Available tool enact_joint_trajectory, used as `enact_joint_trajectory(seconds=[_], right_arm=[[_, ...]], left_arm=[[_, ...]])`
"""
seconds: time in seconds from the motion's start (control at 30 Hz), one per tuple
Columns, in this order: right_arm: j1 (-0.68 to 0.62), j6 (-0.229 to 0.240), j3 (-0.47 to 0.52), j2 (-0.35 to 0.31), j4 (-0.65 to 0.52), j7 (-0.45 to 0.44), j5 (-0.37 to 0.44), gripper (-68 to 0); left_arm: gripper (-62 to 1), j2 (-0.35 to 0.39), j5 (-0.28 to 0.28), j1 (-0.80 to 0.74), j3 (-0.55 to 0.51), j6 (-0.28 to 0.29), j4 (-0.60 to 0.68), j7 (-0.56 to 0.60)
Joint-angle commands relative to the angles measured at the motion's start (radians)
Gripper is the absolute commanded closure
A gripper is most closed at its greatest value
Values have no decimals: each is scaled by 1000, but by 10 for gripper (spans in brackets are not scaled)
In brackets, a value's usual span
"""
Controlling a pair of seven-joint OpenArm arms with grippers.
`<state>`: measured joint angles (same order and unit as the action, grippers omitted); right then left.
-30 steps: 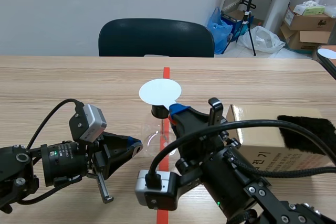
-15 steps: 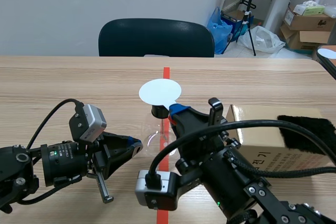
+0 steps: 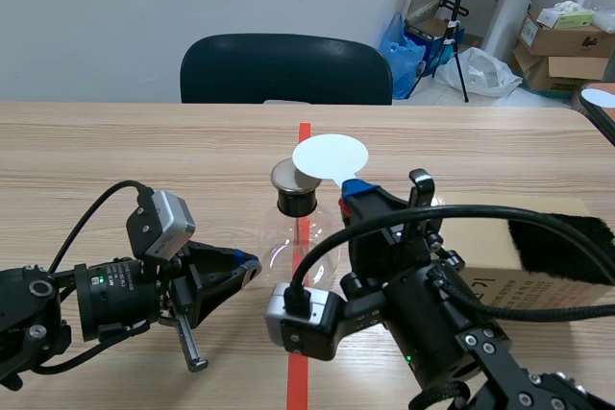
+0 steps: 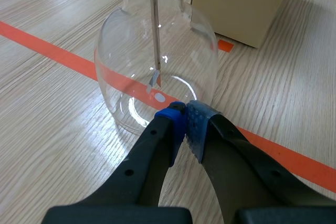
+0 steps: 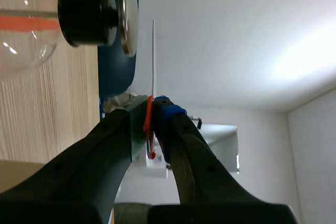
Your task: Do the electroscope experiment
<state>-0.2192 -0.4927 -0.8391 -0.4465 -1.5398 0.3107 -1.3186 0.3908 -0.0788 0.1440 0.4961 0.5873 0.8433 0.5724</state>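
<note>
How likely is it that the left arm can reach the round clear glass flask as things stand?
Probably yes: the left gripper, shut, sits just before the round clear glass flask, nothing between them.

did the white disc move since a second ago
Yes. The white disc in the right gripper has shifted toward the cardboard box, off the metal cap, which it covered before.

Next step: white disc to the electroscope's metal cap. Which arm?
Right. The right fingers grip the white disc, held just beside the metal cap. The left fingers are shut on nothing, low by the flask.
</note>
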Motion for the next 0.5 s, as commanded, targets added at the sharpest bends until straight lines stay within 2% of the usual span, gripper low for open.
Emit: enact_joint_trajectory(seconds=[0.0, 0.47], right_arm=[[17, -11, 9, -10, -4, 30, -4, -9], [17, -11, 9, -11, -4, 272, -4, -9]], left_arm=[[-28, 4, 10, 0, -8, 2, 19, 11], [-28, 4, 10, 0, -8, 2, 19, 11]])
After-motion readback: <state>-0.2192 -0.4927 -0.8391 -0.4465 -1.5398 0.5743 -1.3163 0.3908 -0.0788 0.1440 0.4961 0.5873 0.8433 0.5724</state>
